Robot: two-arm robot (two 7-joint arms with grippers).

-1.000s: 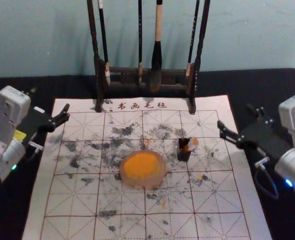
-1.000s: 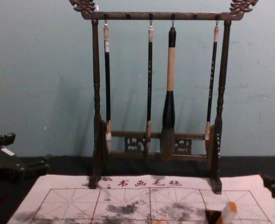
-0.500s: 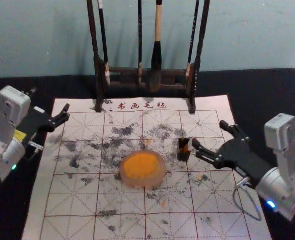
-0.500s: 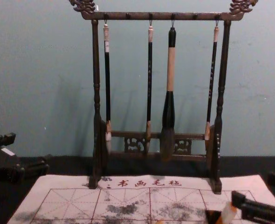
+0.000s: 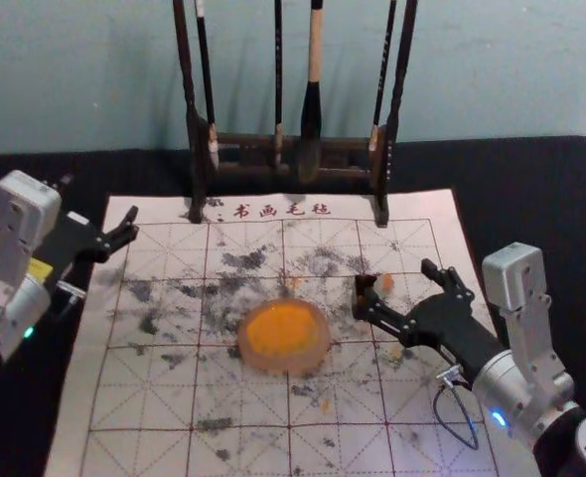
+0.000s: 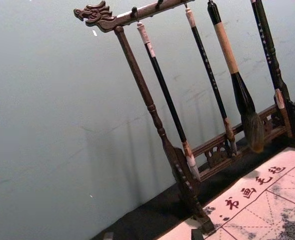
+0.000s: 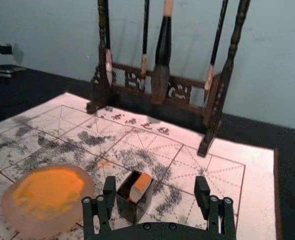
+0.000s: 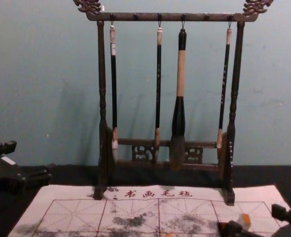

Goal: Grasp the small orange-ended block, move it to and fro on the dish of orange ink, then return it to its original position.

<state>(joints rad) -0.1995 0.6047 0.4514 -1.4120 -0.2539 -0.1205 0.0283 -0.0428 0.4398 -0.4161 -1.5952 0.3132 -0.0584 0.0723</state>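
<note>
In the head view my right gripper point(image 5: 394, 288) is open at the block's holder, one finger in front of the small dark box point(image 5: 361, 286). The block's orange end point(image 5: 387, 282) shows between its fingers. From the right wrist, the open gripper point(image 7: 155, 183) has the white, orange-ended block point(image 7: 141, 186) between its fingertips, closer to one of them. The block leans in the open black box point(image 7: 131, 207). Orange ink fills a round, pale dish point(image 5: 284, 335) left of the box. My left gripper point(image 5: 100, 197) stays parked open at the mat's left edge.
A dark wooden rack point(image 5: 243, 141) with several hanging brushes stands at the mat's back edge. The ink-stained felt mat point(image 5: 154, 397) lies under the dish and box. Black cloth point(image 5: 541, 209) surrounds the mat.
My right gripper has swung in leftward from the right side, reaching the block and its box. The left arm, dish and box have kept their places.
</note>
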